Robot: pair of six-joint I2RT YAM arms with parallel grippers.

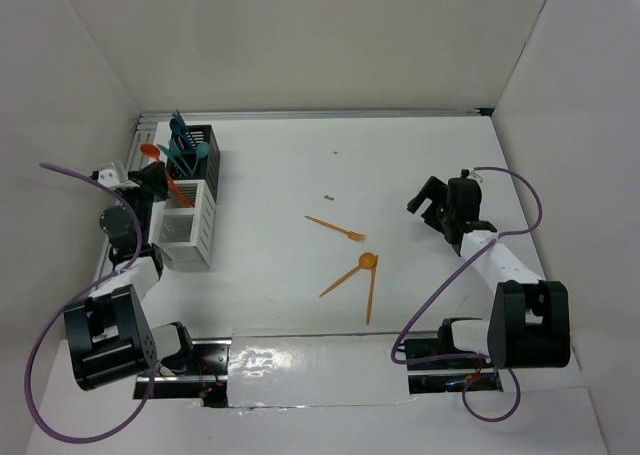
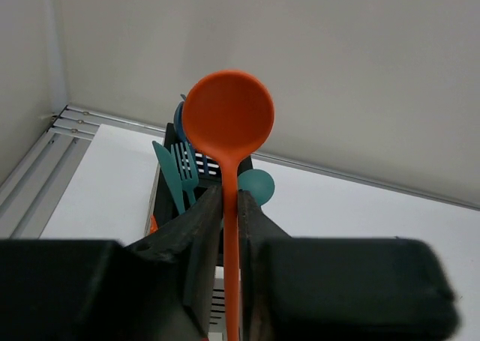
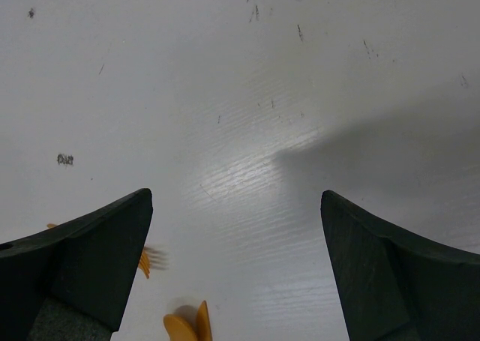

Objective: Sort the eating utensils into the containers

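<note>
My left gripper (image 1: 150, 178) is shut on the handle of a red-orange spoon (image 1: 150, 151) and holds it upright, left of the black bin (image 1: 207, 153). In the left wrist view the spoon's bowl (image 2: 229, 120) stands above my gripper (image 2: 230, 195), with the black bin (image 2: 163, 177) behind it holding a teal fork (image 2: 184, 173), a teal spoon (image 2: 256, 186) and blue utensils. The white bin (image 1: 188, 237) stands just in front of it. An orange fork (image 1: 336, 228), spoon (image 1: 352, 273) and knife (image 1: 371, 291) lie mid-table. My right gripper (image 1: 428, 199) is open and empty to their right; it (image 3: 236, 197) sees the fork tines (image 3: 147, 261) and spoon bowl (image 3: 180, 328).
A metal rail (image 1: 320, 114) runs along the table's back edge and down the left side. White walls close in the back, left and right. A shiny taped strip (image 1: 300, 360) lies along the front edge between the arm bases.
</note>
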